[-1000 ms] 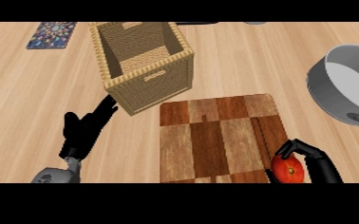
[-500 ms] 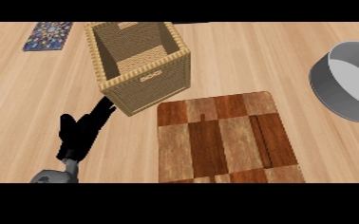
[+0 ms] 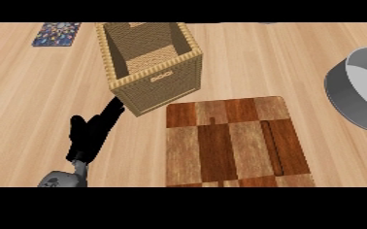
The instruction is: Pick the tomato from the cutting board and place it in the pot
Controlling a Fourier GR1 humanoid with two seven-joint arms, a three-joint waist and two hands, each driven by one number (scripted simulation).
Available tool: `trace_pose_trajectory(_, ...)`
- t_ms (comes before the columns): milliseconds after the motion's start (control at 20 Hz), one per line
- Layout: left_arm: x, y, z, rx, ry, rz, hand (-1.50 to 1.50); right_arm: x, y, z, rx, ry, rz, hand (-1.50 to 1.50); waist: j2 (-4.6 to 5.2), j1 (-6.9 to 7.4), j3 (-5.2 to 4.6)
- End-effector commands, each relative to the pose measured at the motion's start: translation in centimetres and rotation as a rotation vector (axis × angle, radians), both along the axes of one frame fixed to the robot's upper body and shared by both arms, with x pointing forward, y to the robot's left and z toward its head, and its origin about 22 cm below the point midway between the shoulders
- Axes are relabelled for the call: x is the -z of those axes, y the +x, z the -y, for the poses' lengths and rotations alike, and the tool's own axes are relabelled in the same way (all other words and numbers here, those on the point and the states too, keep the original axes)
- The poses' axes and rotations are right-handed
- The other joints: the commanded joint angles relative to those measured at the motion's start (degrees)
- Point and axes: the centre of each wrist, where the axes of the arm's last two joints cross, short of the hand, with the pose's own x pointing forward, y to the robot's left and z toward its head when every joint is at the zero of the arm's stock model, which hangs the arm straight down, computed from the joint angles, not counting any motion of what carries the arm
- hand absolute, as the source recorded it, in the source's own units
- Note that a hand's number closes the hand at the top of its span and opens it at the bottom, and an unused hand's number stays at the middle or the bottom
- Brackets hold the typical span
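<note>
**Tomato and right hand gone from view**

A second ago the right hand held the tomato at the cutting board's (image 3: 237, 145) lower right corner; now neither shows, so where the tomato is cannot be told. The board lies bare. The left hand (image 3: 90, 136) rests fingers straight, just beside the wicker basket (image 3: 152, 77), which looks empty. The pot (image 3: 350, 89) is cut by the right edge, its inside mostly hidden.

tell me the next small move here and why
Probably a carry toward the pot at the right edge. The cutting board shows no tomato, and neither the tomato nor the right hand is in view, so I can't confirm the grasp. The left hand rests open beside the wicker basket.
</note>
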Motion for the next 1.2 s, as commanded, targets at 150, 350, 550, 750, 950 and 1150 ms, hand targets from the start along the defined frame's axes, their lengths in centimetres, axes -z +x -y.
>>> trace_pose_trajectory(150, 0.3, 0.4, 0.0, 0.027, 0.023, -0.011, 0.00, -4.8, -0.4, 3.0, -0.132, -0.039, 0.094, 1.50, 0.24, 1.38, -0.29)
trace_pose_trajectory(350, 0.5, 0.2, 0.0, 0.047, 0.017, -0.016, 0.00, -5.4, 1.6, 2.5, -0.130, -0.080, 0.085, 1.50, 0.29, 2.29, -0.41)
trace_pose_trajectory(550, 0.6, 1.4, 0.3, 0.038, 0.005, -0.005, 0.00, -6.4, 4.8, 0.5, -0.198, -0.191, 0.023, 1.50, 0.45, 2.25, -0.57)
trace_pose_trajectory(750, 0.5, 1.0, -0.6, 0.024, 0.024, -0.025, 0.00, -6.7, 7.4, -1.0, -0.212, -0.278, -0.019, 1.50, 0.33, 2.45, -0.60)
trace_pose_trajectory(950, -0.1, 0.0, 0.5, 0.023, 0.016, -0.007, 0.00, -5.3, 9.4, -2.9, -0.244, -0.369, -0.043, 1.50, -0.04, 1.74, -0.64)
trace_pose_trajectory(1150, 0.5, 0.9, -0.2, 0.051, 0.019, -0.028, 0.00, -4.5, 11.5, -4.6, -0.215, -0.576, -0.036, 1.50, 0.16, 1.73, -0.65)
